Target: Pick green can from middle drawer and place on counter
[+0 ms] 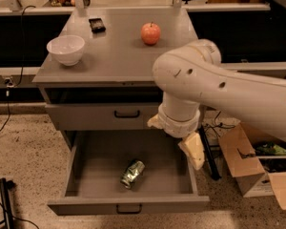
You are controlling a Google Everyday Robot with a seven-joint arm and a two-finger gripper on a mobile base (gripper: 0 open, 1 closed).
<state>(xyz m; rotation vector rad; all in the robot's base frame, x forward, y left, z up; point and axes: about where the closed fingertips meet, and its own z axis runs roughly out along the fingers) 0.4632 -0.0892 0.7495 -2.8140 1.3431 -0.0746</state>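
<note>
The green can [132, 173] lies on its side on the floor of the open middle drawer [86, 175], near the centre front. My gripper [193, 150] hangs from the big white arm [214, 92] over the drawer's right edge. It is to the right of the can, above it, and apart from it. The grey counter [114, 61] is the cabinet's top, behind and above the drawer. The arm hides the counter's front right corner.
On the counter stand a white bowl [66, 49], a red apple [150, 33] and a small black object [97, 25]. A shut drawer front [100, 116] sits above the open one. Cardboard boxes [250, 168] stand on the floor at right, and a black stand [5, 204] at lower left.
</note>
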